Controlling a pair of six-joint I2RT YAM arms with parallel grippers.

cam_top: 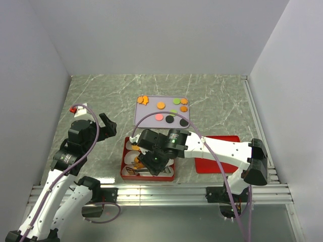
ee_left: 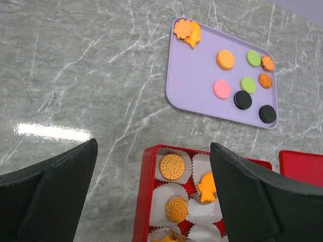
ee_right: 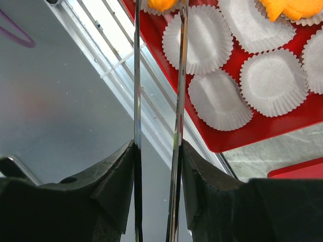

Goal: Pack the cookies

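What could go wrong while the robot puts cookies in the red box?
The skinny tongs are smooth metal, so the orange cookie at their tips might slip and land crooked or outside its cup. The tips could also poke and crumple the empty paper cups in the red box.

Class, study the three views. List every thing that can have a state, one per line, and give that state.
Left gripper, open, empty.
Right gripper, shut on tweezers.
Tweezers, held, blades apart.
Box, open, partly filled.
Lid, off, flat beside the box.
Tray, loaded with loose cookies.
Cups, some empty, some filled.
Cookies, a few orange ones packed, the rest on the tray.
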